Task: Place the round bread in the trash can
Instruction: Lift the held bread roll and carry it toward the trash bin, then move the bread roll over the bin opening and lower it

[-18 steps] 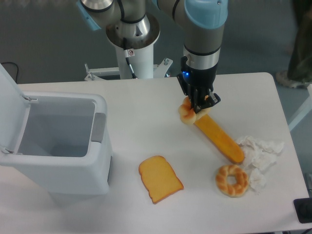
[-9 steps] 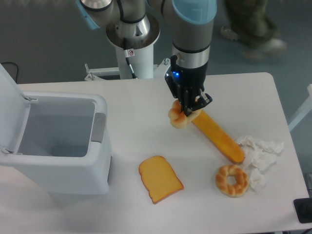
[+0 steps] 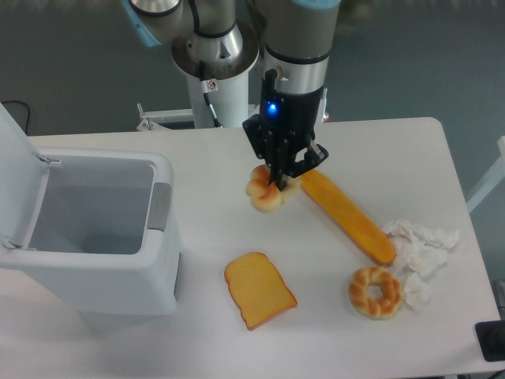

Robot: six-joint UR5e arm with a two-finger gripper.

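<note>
My gripper [image 3: 278,180] is shut on the round bread [image 3: 264,193], a small lumpy cream and golden bun, and holds it above the table near the middle. The trash can [image 3: 162,241], a large white bin with its lid open and a grey inside, stands at the left, well apart from the bun. The gripper's fingers cover the bun's right side.
A long orange loaf [image 3: 347,215] lies to the right of the gripper. A ring bread [image 3: 375,291] and crumpled white paper [image 3: 420,245] lie at the front right. A toast slice [image 3: 259,289] lies at the front middle.
The gripper has moved left and up with the round bread in it, away from the long loaf and closer to the trash can.
</note>
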